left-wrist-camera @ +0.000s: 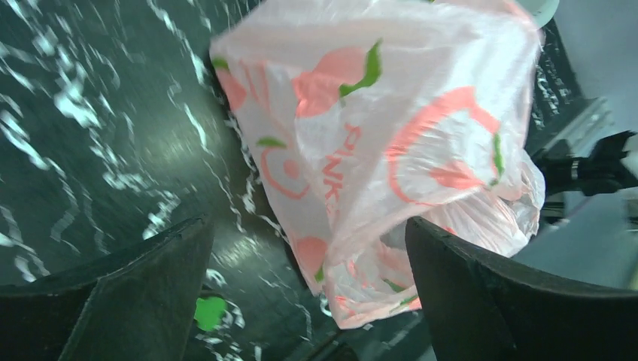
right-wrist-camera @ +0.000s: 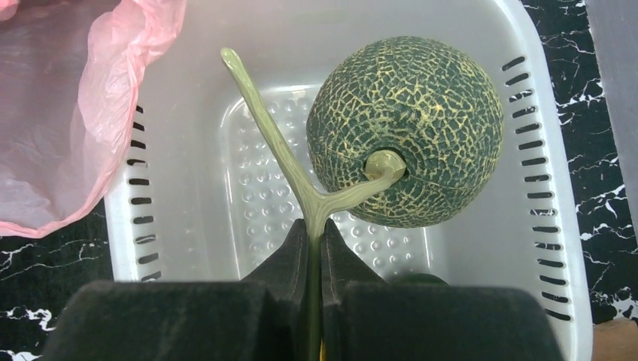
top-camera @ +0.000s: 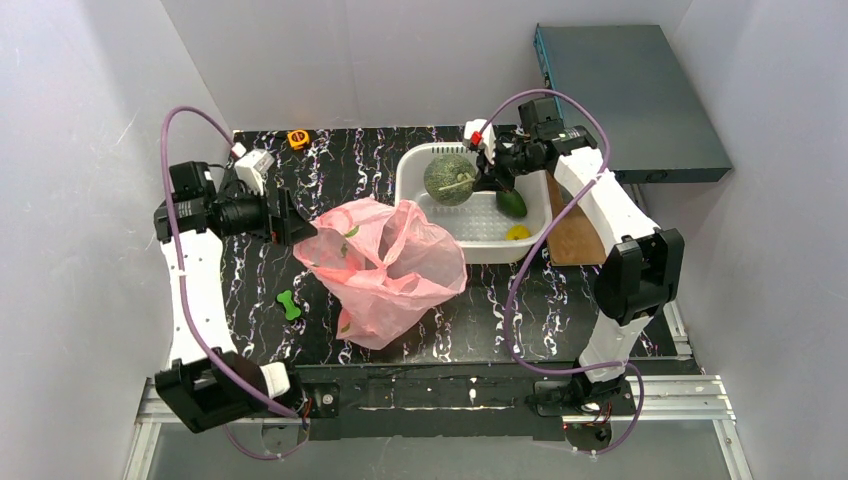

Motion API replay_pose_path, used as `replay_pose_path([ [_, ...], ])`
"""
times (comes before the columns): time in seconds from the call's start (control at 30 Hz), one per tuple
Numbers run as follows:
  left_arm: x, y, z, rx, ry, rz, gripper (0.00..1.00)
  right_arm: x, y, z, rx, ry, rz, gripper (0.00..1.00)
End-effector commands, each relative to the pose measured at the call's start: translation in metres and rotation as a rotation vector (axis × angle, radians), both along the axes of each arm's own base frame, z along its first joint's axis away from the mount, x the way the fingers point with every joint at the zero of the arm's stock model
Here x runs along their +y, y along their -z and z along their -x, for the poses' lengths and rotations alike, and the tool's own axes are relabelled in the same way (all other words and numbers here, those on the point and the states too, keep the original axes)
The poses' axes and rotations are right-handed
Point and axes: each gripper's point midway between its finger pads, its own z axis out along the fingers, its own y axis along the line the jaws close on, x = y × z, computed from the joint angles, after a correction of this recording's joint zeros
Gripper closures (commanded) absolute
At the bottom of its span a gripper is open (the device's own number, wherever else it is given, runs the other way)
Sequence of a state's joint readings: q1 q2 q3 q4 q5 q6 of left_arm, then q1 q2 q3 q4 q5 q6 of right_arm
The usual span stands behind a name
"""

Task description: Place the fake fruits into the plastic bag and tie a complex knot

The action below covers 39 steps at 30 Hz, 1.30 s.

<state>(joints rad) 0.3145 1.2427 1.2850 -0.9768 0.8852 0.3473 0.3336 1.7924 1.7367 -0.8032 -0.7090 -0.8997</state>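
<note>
Melon [right-wrist-camera: 406, 131], grey-green and netted, lies inside the white perforated basket [right-wrist-camera: 557, 188], directly ahead of my right gripper [right-wrist-camera: 314, 241]. The two fingers of this gripper are pressed together on the pale stem [right-wrist-camera: 278, 143] of the fruit, just below the place where the stem forks. I cannot tell whether the melon rests on the basket floor or hangs from the stem.

From above I see the avocado [top-camera: 512, 203] in the same basket, just under this gripper on its near side. The small yellow fruit [top-camera: 517, 233] lies a little further toward me, close to the basket's near wall.

My left gripper [left-wrist-camera: 307, 226] has its fingers spread wide, and they pinch nothing. The pink plastic bag [left-wrist-camera: 376, 135] is straight in front of it, between the two fingers in the wrist view but beyond their tips. It looks blurred there. From above, the bag lies crumpled on the black marbled bench [top-camera: 480, 320], its left edge just beside this gripper and its right edge touching the basket. A little green bone toy [top-camera: 290, 305] lies on the bench, on the near side of the left gripper.
</note>
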Motion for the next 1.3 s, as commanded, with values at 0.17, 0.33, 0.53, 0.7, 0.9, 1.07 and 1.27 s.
replay_pose_path([
  [0.17,-0.057,-0.085,0.017,-0.614,0.433,-0.277,0.02,0.012,-0.037,0.014,-0.061,-0.009,-0.090,0.99],
  [0.33,-0.094,-0.079,0.045,-0.810,0.786,-0.401,0.02,0.011,-0.043,0.018,-0.080,-0.004,-0.099,0.99],
  [0.53,-0.103,-0.036,0.071,-0.929,1.232,-0.591,0.02,0.009,-0.046,0.022,-0.088,0.002,-0.108,0.99],
  [0.7,-0.106,-0.003,0.055,-1.061,1.390,-0.782,0.02,0.007,-0.047,0.025,-0.091,0.009,-0.107,0.99],
  [0.9,-0.118,0.030,0.027,-1.204,1.398,-0.961,0.02,0.006,-0.051,0.031,-0.102,0.005,-0.120,0.99],
  [1.07,-0.139,0.019,0.009,-1.323,1.225,-0.986,0.02,0.006,-0.065,0.035,-0.127,0.002,-0.138,0.99],
  [1.27,-0.149,-0.018,-0.019,-1.160,0.953,-0.878,0.30,0.002,-0.103,0.049,-0.195,0.002,-0.178,0.99],
])
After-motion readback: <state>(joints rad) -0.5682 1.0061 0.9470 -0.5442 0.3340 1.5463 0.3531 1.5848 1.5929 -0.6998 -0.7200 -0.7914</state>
